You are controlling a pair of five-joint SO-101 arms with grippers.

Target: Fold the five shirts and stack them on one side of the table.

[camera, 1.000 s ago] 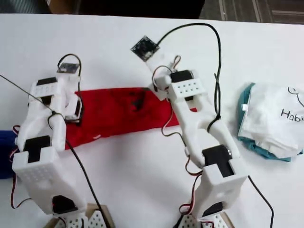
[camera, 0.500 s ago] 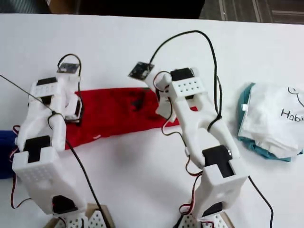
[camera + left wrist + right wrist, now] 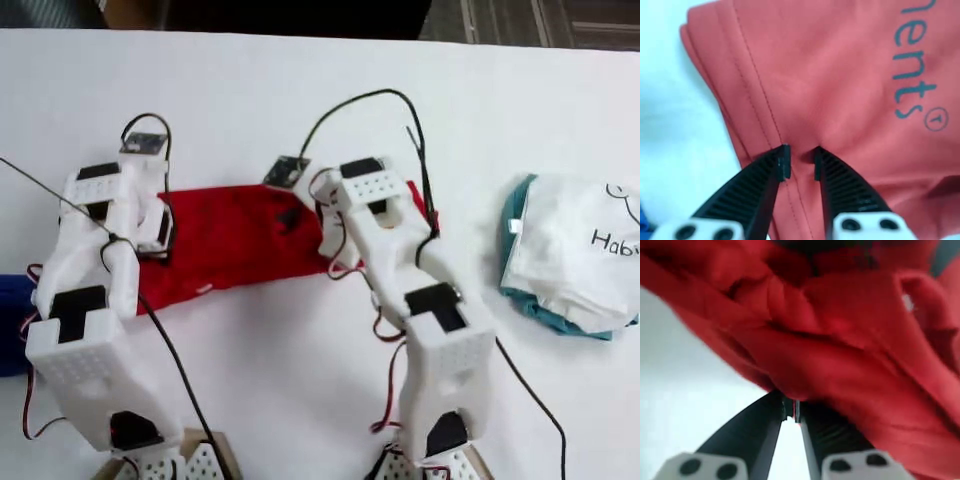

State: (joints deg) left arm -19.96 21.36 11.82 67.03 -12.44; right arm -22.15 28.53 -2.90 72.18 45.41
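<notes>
A red shirt (image 3: 235, 235) lies as a long band across the middle of the white table (image 3: 300, 350). At its left end my left gripper (image 3: 160, 243) is down on the cloth. In the left wrist view that left gripper (image 3: 800, 162) is slightly open on the red shirt (image 3: 840, 75) beside a stitched hem. My right gripper (image 3: 335, 243) is at the shirt's front edge, right of its middle. Seen from the right wrist, the right gripper (image 3: 790, 411) is shut on bunched, lifted folds of the red shirt (image 3: 840, 350).
At the right side lies a folded white shirt (image 3: 575, 245) on top of a teal one (image 3: 520, 200). A blue garment (image 3: 10, 310) pokes in at the left edge. Black cables loop over both arms.
My right arm has drawn leftward and toward the front, leaving the shirt's right end where it was. The left arm has kept still.
</notes>
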